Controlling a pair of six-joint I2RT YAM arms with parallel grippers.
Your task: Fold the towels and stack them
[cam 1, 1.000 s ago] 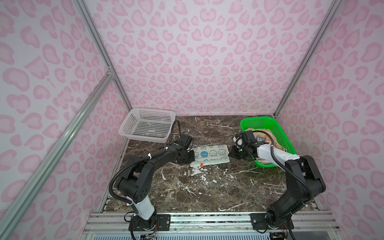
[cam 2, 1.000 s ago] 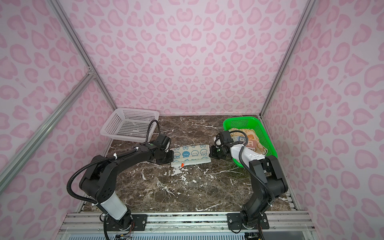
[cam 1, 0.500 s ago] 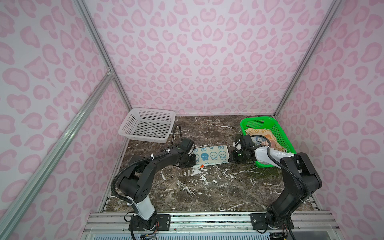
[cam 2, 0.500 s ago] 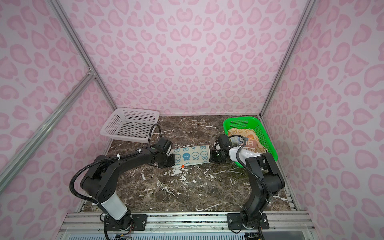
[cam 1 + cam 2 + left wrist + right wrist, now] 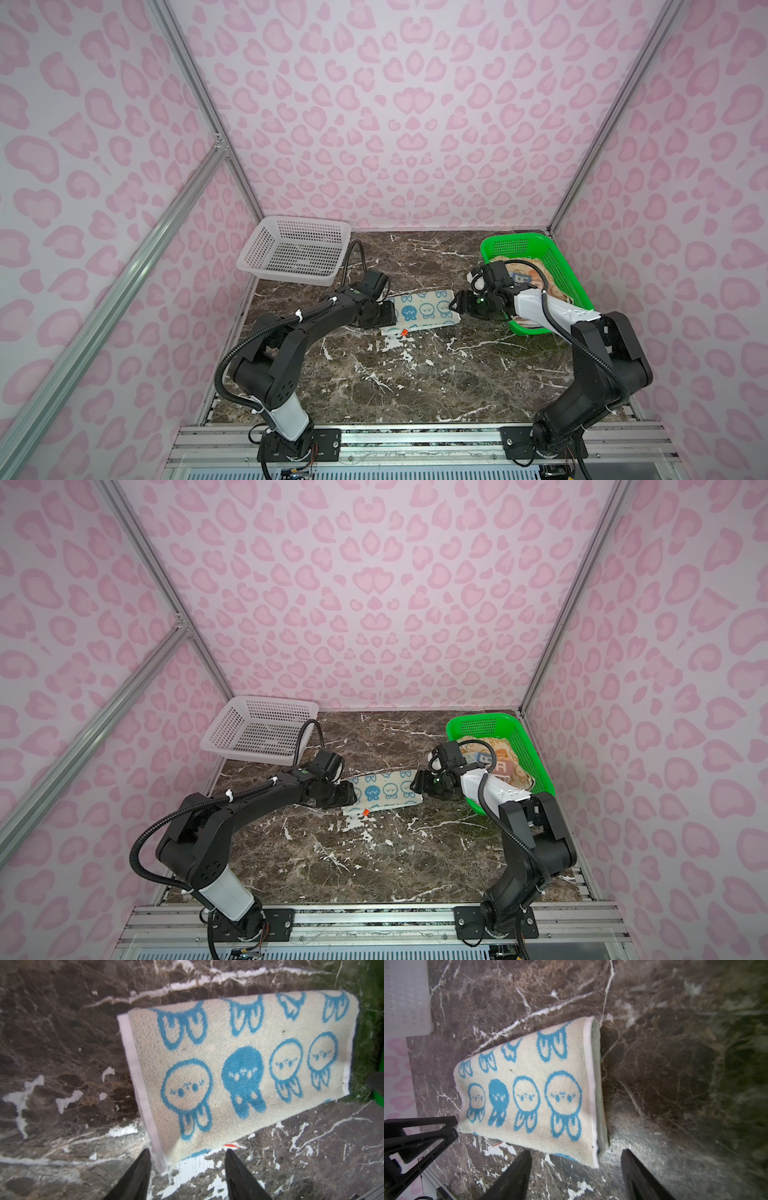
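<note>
Towel (image 5: 422,311) of cream terry with blue rabbit print lies folded flat on the dark marble tabletop (image 5: 415,374), mid-scene. At its left and right ends, the left gripper (image 5: 187,1151) and right gripper (image 5: 576,1151) stand with fingers spread wide, clamping nothing.

Brightly, evenly lit; soft faint shadows. Sharp in top views, stretched at edges. Blurred in wrist views.

The black left arm (image 5: 291,328) stretches low over the middle of the tabletop (image 5: 415,374), its black two-finger left gripper (image 5: 386,318) spread apart. The white-and-black right arm (image 5: 552,311) faces it, right gripper (image 5: 457,305) spread too.
</note>
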